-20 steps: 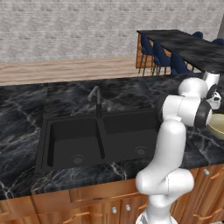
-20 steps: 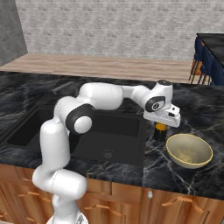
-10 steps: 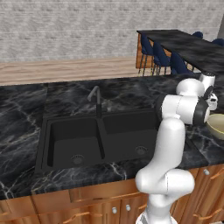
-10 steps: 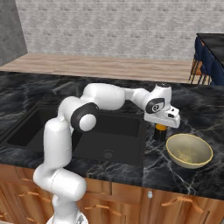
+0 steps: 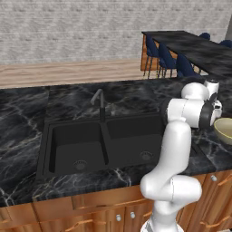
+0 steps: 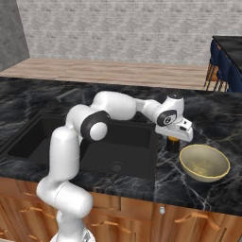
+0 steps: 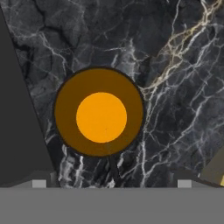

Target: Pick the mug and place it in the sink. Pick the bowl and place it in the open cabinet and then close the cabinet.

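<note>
The hand (image 6: 175,140) hangs wide open and empty right over the small dark round mug (image 7: 99,112) with the orange inside, at nine o'clock of the pale olive bowl (image 6: 204,162), so next it should go down and squeeze it.

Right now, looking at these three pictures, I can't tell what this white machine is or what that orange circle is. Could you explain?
It is a white robot arm on a rolling base, in a computer-rendered kitchen. Two pictures come from cameras behind the arm, left and right, looking over a black marble counter. The third comes from a camera on the arm's hand, looking straight down. The orange circle is the mug seen from above: dark wall, orange inside. From the right camera the end effector hangs directly over the mug, open, holding nothing. Beside them sits a pale bowl, apart from the mug. To the left is a black double sink with a slim faucet.
</note>
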Controlling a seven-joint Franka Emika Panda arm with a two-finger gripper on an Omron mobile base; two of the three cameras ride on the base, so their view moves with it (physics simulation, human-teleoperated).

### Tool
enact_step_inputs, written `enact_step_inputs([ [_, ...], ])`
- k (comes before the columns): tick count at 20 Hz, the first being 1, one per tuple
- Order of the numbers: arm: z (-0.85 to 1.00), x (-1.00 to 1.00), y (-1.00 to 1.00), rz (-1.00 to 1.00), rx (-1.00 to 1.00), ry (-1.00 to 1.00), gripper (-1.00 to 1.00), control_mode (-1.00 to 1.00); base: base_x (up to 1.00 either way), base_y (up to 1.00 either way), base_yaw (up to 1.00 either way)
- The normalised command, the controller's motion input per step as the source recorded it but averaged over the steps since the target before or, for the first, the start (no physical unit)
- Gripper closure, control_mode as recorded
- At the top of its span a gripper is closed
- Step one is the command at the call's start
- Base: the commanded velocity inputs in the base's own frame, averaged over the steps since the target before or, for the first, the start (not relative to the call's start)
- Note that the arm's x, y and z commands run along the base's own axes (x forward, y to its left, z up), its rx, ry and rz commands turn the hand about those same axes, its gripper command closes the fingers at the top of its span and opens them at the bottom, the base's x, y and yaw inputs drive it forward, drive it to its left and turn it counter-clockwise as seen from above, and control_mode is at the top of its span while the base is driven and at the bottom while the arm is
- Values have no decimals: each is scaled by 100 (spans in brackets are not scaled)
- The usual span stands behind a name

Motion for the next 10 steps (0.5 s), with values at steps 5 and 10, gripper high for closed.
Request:
enact_step_inputs([
  [5, -12, 0, -19, 0, 0, 0, -100, -100, 0, 0, 0],
  [10, -13, 0, 0, 0, 0, 0, -100, -100, 0, 0, 0],
])
